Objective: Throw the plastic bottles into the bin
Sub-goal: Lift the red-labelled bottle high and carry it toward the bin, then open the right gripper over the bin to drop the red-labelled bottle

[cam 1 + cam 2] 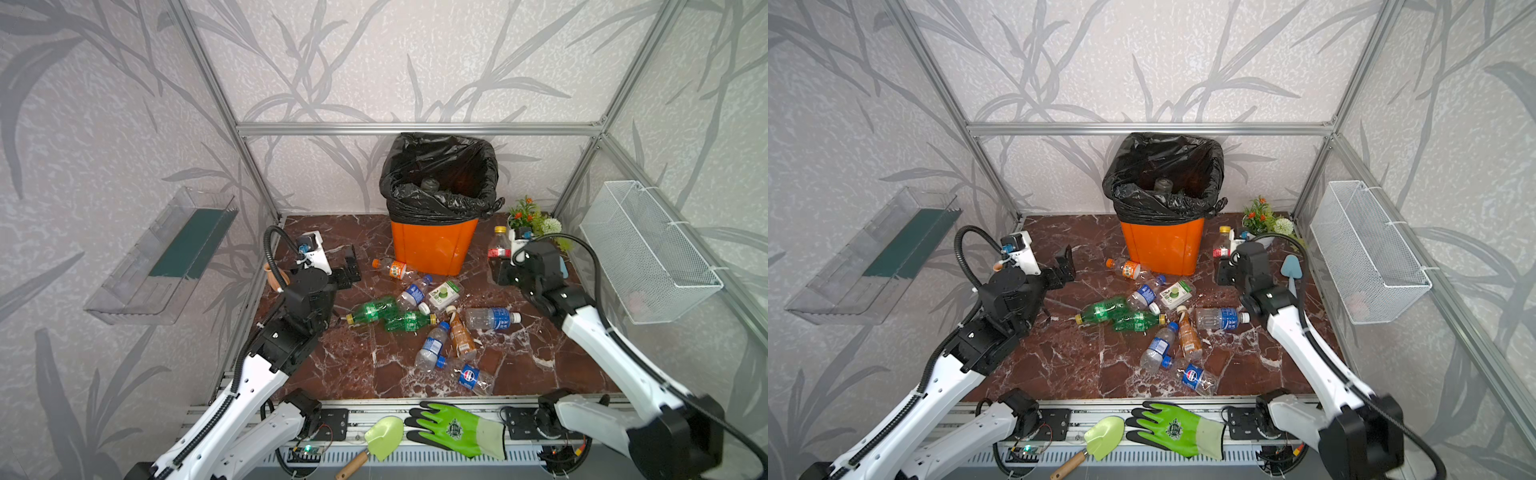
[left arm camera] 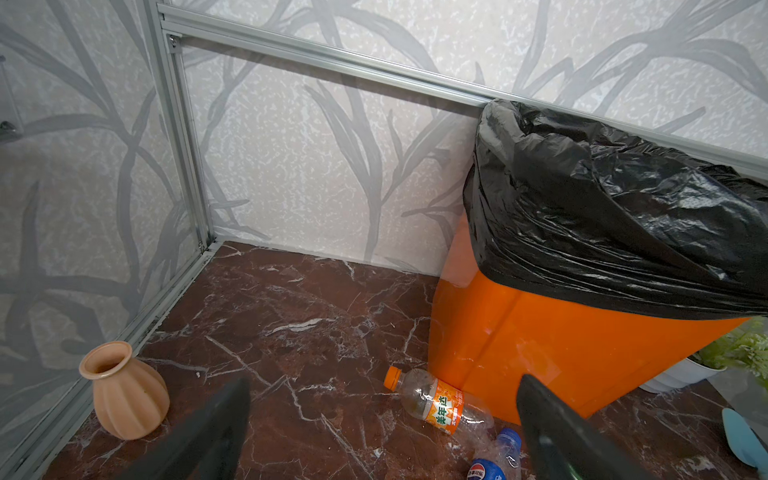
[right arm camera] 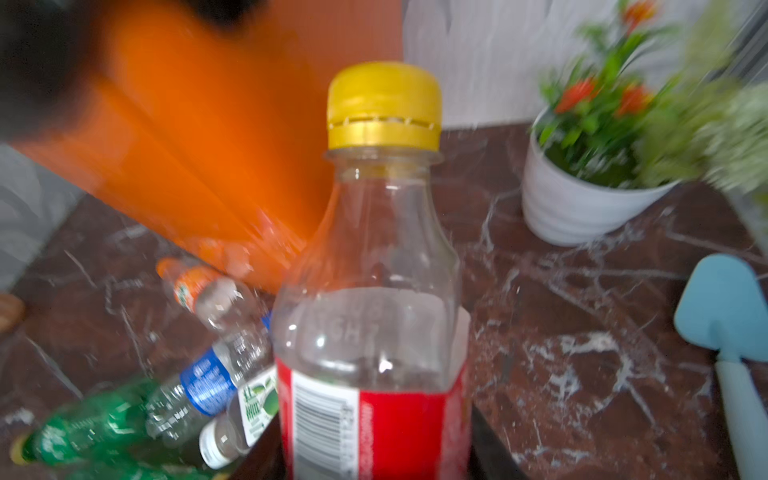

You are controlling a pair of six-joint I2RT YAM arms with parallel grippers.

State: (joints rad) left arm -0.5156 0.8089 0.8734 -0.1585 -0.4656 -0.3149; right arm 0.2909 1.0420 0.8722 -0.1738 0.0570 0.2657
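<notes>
The plastic bottles (image 1: 409,320) lie scattered mid-table, nearest you. To the left of them your left gripper (image 1: 351,268) hovers empty, jaws wide apart. Your right gripper (image 3: 376,440) is clamped on an upright red-labelled bottle (image 3: 374,249) just beside the bin (image 1: 432,245). Inside the bin's black bag (image 1: 440,166) you can make out one dim bottle neck (image 1: 430,185); the rest is hidden

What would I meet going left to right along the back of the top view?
Clear tray → orange bin → red-label bottle → flowers → wire basket.
</notes>
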